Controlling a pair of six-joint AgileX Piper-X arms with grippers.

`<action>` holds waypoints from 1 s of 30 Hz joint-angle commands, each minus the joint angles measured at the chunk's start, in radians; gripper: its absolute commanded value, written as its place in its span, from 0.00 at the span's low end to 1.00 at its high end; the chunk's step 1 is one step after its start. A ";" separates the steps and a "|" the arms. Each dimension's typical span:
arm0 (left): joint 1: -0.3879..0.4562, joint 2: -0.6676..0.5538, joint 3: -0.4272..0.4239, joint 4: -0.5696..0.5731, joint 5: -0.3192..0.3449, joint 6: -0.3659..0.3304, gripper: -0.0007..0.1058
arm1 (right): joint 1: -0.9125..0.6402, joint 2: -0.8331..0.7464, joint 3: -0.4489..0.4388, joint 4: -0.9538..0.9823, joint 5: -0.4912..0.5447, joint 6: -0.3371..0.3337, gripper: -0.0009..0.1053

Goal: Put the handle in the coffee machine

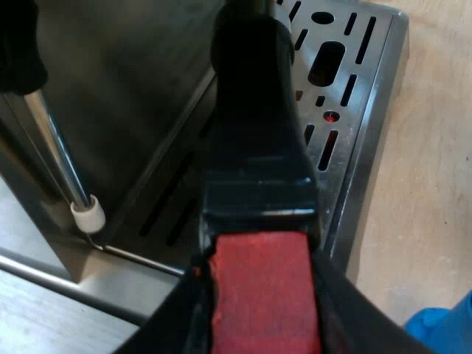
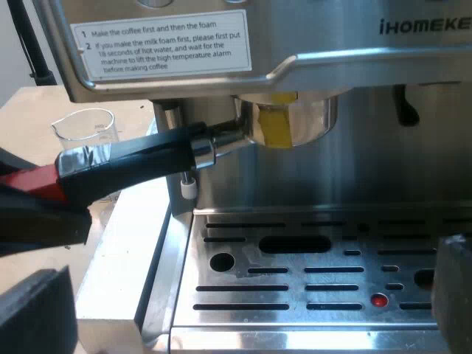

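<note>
The holder's dark handle [image 1: 254,110] runs out over the drip tray [image 1: 354,96], and its red end [image 1: 262,295] sits between my left gripper's [image 1: 262,310] fingers, which are shut on it. From the right wrist view, the holder's metal basket [image 2: 287,122] is up against the underside of the espresso machine's [image 2: 354,44] brew head. The handle [image 2: 133,158] sticks out sideways from it to the red end [image 2: 29,183], where the left gripper [image 2: 37,217] holds it. My right gripper [image 2: 243,310] stands open, low before the drip tray [image 2: 310,273], with nothing between its fingers.
A steam wand with a white tip [image 1: 87,214] hangs close beside the handle, also seen as the white tip [image 2: 189,188] below the handle. A measuring glass [image 2: 85,129] stands on the wooden table beyond the handle. Something blue [image 1: 442,328] lies on the table by the tray's edge.
</note>
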 commanded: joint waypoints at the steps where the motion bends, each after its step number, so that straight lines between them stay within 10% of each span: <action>1: -0.005 -0.006 -0.022 -0.044 0.103 -0.008 0.01 | -0.004 -0.001 -0.008 -0.007 0.013 -0.001 1.00; 30: -0.005 -0.007 -0.123 0.106 0.170 0.002 0.01 | -0.004 -0.001 -0.008 -0.007 0.013 -0.001 1.00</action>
